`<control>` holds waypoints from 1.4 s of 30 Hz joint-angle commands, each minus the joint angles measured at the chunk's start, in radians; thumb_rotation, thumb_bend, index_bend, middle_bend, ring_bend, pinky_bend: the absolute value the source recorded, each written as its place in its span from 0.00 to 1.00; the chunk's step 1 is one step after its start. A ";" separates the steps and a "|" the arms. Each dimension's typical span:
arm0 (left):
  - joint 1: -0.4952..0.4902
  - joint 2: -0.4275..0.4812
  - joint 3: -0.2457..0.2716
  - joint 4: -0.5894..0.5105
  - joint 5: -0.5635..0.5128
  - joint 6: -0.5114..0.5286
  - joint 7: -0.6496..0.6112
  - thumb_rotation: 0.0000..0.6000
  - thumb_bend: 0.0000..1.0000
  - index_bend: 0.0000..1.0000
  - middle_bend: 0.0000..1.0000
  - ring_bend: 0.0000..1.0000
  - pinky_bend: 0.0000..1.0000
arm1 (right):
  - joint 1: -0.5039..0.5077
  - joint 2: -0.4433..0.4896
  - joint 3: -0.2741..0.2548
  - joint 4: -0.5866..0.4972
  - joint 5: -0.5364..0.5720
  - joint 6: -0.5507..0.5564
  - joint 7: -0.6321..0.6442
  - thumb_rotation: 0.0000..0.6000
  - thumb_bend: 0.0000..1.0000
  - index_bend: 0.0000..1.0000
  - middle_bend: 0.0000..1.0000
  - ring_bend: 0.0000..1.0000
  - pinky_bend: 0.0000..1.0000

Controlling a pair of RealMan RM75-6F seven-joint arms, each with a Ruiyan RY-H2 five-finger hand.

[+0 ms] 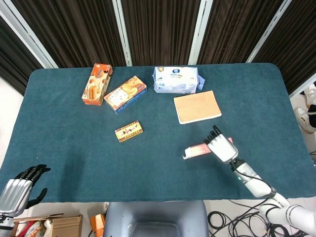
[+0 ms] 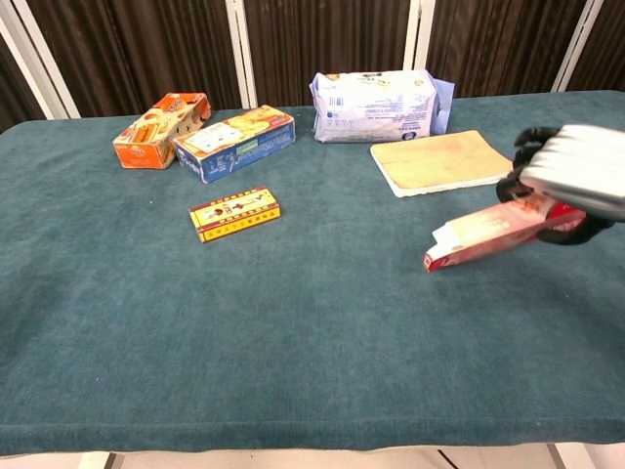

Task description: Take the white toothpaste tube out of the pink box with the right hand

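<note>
The long pink box (image 2: 483, 235) is tilted, its open left end low at the cloth and its right end raised in my right hand (image 2: 571, 182). My right hand (image 1: 220, 147) grips that box (image 1: 195, 150) at the table's right front. The toothpaste tube does not show; only a pale open flap at the box's left end. My left hand (image 1: 19, 186) hangs off the table's front left corner with its fingers curled and nothing in it.
On the teal table (image 1: 74, 148) lie a small red-yellow box (image 1: 129, 132), an orange snack box (image 1: 97, 84), a blue biscuit box (image 1: 125, 94), a white wipes pack (image 1: 176, 80) and a tan notebook (image 1: 197, 106) just behind my right hand.
</note>
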 commanded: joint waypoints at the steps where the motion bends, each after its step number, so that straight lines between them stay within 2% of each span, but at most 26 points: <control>1: 0.000 -0.001 0.000 -0.001 0.000 -0.001 0.002 1.00 0.36 0.29 0.24 0.24 0.41 | 0.015 0.033 0.003 -0.019 -0.062 0.057 -0.084 1.00 0.46 0.75 0.55 0.28 0.17; 7: -0.001 -0.001 0.001 -0.003 0.001 -0.004 0.007 1.00 0.36 0.29 0.23 0.24 0.41 | 0.032 0.044 0.011 0.010 -0.141 0.121 -0.209 1.00 0.46 0.73 0.55 0.28 0.18; 12: -0.001 -0.001 0.001 -0.004 0.001 -0.005 0.008 1.00 0.36 0.29 0.24 0.24 0.41 | 0.040 0.042 0.012 0.029 -0.167 0.135 -0.249 1.00 0.46 0.72 0.55 0.28 0.18; 14: -0.002 -0.001 0.001 -0.004 0.000 -0.007 0.009 1.00 0.36 0.29 0.24 0.24 0.41 | 0.048 0.036 0.012 0.061 -0.205 0.159 -0.312 1.00 0.46 0.71 0.55 0.28 0.18; 15: -0.002 -0.001 0.002 -0.005 0.001 -0.007 0.009 1.00 0.36 0.29 0.24 0.24 0.41 | 0.064 0.031 0.005 0.103 -0.257 0.178 -0.383 1.00 0.46 0.70 0.55 0.28 0.18; 21: -0.001 0.000 0.001 -0.006 -0.003 -0.007 0.009 1.00 0.36 0.29 0.24 0.24 0.41 | 0.081 0.012 -0.002 0.159 -0.291 0.180 -0.420 1.00 0.46 0.66 0.55 0.27 0.18; 27: -0.002 0.002 0.002 -0.011 -0.005 -0.010 0.012 1.00 0.36 0.29 0.24 0.24 0.41 | 0.091 0.020 -0.007 0.156 -0.311 0.175 -0.454 1.00 0.46 0.62 0.54 0.25 0.18; 35: -0.002 0.003 0.001 -0.011 -0.007 -0.011 0.011 1.00 0.36 0.29 0.24 0.24 0.41 | 0.097 0.029 -0.005 0.148 -0.328 0.185 -0.481 1.00 0.46 0.51 0.43 0.19 0.13; 42: -0.002 0.003 0.001 -0.012 -0.007 -0.012 0.010 1.00 0.36 0.29 0.24 0.24 0.41 | 0.100 0.030 -0.005 0.143 -0.330 0.180 -0.482 1.00 0.46 0.44 0.40 0.18 0.12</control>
